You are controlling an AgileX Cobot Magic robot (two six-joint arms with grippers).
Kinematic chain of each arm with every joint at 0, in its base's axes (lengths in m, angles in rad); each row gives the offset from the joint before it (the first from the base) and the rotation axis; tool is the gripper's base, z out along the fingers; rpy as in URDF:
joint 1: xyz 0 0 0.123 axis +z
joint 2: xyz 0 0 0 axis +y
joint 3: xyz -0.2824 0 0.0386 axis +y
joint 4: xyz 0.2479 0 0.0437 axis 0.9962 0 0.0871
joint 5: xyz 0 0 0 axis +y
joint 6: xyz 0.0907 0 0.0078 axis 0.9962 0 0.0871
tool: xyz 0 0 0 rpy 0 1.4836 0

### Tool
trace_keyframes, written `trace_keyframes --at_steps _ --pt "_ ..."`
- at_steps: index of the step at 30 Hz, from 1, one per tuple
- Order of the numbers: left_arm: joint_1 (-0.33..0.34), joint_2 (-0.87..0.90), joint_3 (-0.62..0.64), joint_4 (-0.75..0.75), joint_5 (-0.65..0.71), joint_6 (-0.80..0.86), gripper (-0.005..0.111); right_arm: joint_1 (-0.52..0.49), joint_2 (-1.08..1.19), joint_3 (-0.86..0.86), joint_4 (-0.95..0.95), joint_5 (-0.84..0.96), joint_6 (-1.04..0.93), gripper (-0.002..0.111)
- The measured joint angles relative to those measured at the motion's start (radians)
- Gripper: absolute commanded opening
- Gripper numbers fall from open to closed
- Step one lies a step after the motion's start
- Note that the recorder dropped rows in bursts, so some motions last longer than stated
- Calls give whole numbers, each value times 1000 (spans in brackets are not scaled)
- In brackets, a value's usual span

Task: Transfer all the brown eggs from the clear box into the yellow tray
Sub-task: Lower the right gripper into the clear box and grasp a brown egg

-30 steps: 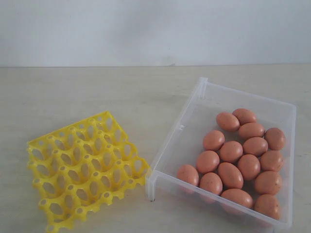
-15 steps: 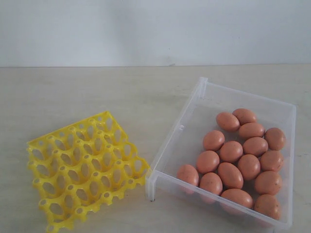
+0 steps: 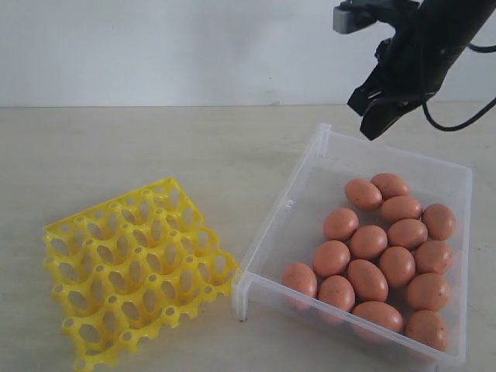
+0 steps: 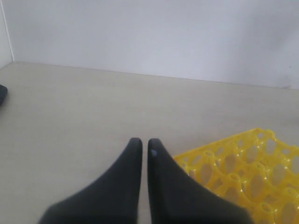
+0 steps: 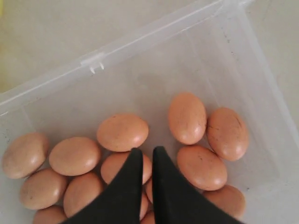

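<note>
Several brown eggs (image 3: 369, 246) lie bunched in the clear box (image 3: 280, 213) on the right; the right wrist view shows the eggs (image 5: 123, 132) inside the box (image 5: 93, 60). High above the box's far wall hangs my right gripper (image 3: 374, 124), shut and holding nothing (image 5: 144, 150). The yellow tray (image 3: 136, 267) lies on the left with all its cups bare. My left gripper (image 4: 141, 142) is shut with nothing in it, high above the table and well short of the tray; it does not show in the exterior view.
The pale tabletop (image 3: 155, 147) runs back to a white wall. A dark object (image 4: 2, 93) shows at the edge of the left wrist view.
My right arm has come into the exterior view at the top right, above the box's far wall. The eggs, the box and the tray have not moved.
</note>
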Motion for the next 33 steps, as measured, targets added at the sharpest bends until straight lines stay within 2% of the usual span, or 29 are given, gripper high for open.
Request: trace_keyframes --at_steps 13,16,19,21,33 --pt "0 0 0 0 0 0 4 0 177 -3 83 -11 -186 3" --pt "0 0 0 0 0 0 4 0 199 -3 84 -29 -214 20" --pt "0 0 0 0 0 0 4 0 213 -3 85 -34 -239 48" --pt "0 0 0 0 0 0 4 0 216 -3 85 -53 -244 58" --pt "0 0 0 0 0 0 4 0 216 -3 55 -214 -241 58"
